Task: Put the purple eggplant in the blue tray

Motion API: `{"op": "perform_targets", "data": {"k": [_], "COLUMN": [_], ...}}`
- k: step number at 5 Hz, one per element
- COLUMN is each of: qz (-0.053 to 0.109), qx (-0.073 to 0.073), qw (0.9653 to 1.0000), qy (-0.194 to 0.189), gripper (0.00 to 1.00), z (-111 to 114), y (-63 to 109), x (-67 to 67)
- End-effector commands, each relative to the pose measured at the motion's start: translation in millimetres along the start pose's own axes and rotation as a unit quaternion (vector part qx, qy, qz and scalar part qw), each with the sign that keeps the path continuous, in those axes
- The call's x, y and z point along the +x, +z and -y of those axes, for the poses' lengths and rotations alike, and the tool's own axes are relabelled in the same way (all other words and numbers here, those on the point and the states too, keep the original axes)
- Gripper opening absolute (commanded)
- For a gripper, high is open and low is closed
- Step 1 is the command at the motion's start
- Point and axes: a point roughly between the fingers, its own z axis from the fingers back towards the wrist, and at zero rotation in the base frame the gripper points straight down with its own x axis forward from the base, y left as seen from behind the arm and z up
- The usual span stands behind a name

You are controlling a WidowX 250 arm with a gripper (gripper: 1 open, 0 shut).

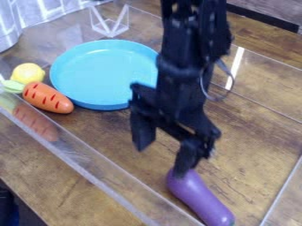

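Observation:
The purple eggplant (200, 200) lies on the wooden table near the front right, its upper end partly behind a finger. My gripper (165, 148) hangs open just above and to the left of it, pointing down, with one finger (141, 131) on the left and the other (188, 163) close over the eggplant's top end. Nothing is between the fingers. The blue tray (97, 74) sits at the back left, round and empty, well apart from the eggplant.
An orange carrot (48, 98) with dark stripes and a yellow fruit (26, 73) lie left of the tray. A clear plastic wall (83, 161) runs along the front left. A glass object (109, 16) stands behind the tray.

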Motion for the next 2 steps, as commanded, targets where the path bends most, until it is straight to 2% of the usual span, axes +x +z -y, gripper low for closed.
{"op": "perform_targets", "data": {"k": [1, 2], "qz": [0.030, 0.033], "qx": [-0.013, -0.022], "qw": [0.9995, 0.9992], "qy": [-0.004, 0.000], "gripper": [1.00, 1.00], "z": [11.7, 15.9], "y": [-4.1, -20.3], "x": [3.6, 5.7]}}
